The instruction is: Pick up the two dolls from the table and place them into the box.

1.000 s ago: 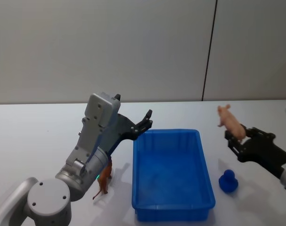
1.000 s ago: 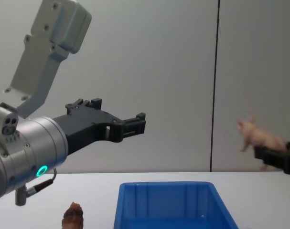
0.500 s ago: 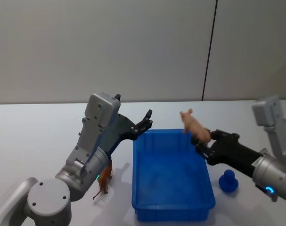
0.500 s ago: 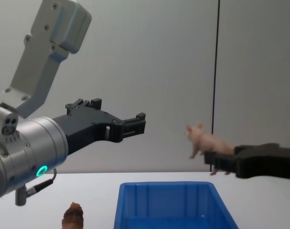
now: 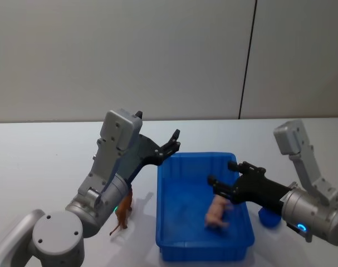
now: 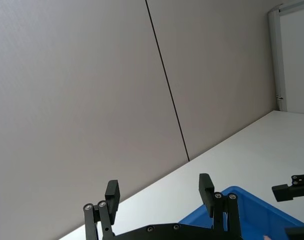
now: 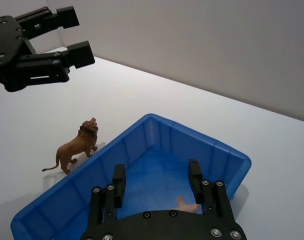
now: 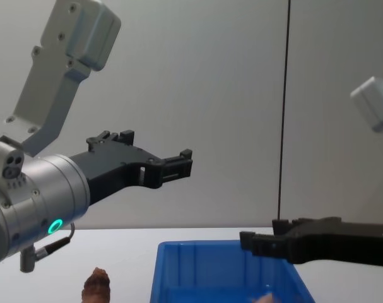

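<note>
R fingers [image 7: 194, 180] are spread wide w/ nothing in them, poised over the box [image 5: 202, 245]. Pink pig doll [image 5: 218, 211] lies inside, so release looks done. L fingers [image 6: 112, 195] are also wide open & empty, held high by box's far-left corner, prob. to stay clear. Lion doll [image 5: 123, 214] stands on worktop [image 5: 46, 161] just left of box. Count: 2 dolls (1 in, 1 out), 1 box, 1 small blue item [image 5: 269, 218] right of box.
</note>
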`<state>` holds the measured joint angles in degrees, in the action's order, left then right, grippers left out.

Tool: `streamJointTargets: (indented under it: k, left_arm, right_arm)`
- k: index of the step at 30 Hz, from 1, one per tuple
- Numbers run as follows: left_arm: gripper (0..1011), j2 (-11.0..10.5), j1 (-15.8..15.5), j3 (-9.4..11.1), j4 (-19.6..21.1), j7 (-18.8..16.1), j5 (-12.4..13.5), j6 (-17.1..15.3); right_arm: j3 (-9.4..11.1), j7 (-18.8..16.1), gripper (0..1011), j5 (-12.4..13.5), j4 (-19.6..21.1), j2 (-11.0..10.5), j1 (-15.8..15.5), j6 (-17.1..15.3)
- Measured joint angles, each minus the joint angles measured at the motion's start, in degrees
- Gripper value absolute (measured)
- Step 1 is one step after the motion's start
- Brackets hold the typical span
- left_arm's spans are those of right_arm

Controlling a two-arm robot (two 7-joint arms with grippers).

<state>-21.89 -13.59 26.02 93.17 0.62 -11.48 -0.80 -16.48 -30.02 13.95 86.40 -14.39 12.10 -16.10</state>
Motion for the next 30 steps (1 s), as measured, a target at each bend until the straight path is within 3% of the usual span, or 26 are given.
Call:
streamJointTargets:
  k: [4,11,20,30]
  left_arm:
    - [1001,0.0,0.0,0.0,0.0,0.0,0.0,0.0]
    - [1001,0.0,0.0,0.0,0.0,0.0,0.0,0.0]
    - [1001,0.0,0.0,0.0,0.0,0.0,0.0,0.0]
    - [1001,0.0,0.0,0.0,0.0,0.0,0.0,0.0]
  right_arm:
    - [-0.23,-0.04,843,-0.07,-0.99,0.22,0.35,0.11]
    - [-0.11,0.69,1001,0.39,-1.06,-0.08,0.15,0.99]
    - [0.89,2.95,1001,2.11,1.16,-1.85,-1.92,1.9]
    - [2.99,5.9,1001,4.58,4.05,-5.21,-5.14,1.17]
